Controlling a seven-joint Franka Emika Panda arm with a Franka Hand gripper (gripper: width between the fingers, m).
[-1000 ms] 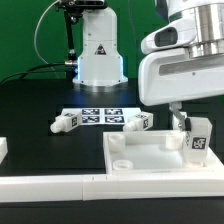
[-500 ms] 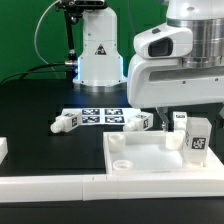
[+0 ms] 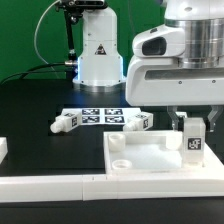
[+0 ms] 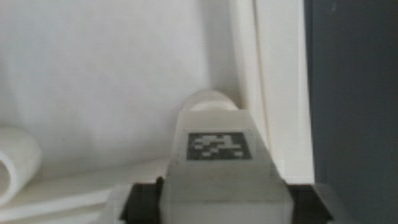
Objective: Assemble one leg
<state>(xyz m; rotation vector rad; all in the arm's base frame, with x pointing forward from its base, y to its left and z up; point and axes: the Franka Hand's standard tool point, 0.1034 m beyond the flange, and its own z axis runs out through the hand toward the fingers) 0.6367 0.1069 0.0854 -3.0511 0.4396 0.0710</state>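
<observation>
A white leg [image 3: 193, 141] with a black-and-white tag stands upright at the near right corner of the large white square panel [image 3: 150, 158]. My gripper [image 3: 193, 124] is shut on this leg from above, its fingers on either side. In the wrist view the held leg [image 4: 221, 160] fills the middle between the black fingers [image 4: 150, 198], pointing down at the panel [image 4: 89, 90]. Two more legs lie on the black table: one [image 3: 66, 122] at the exterior view's left and one [image 3: 137, 121] near the middle.
The marker board [image 3: 98, 115] lies flat between the two loose legs. The robot base [image 3: 98, 50] stands behind it. A white rail [image 3: 45, 184] runs along the front, with a small white block [image 3: 3, 148] at the far left edge.
The gripper has shifted a little toward the exterior view's left and down, closing on the leg at the panel's near right corner.
</observation>
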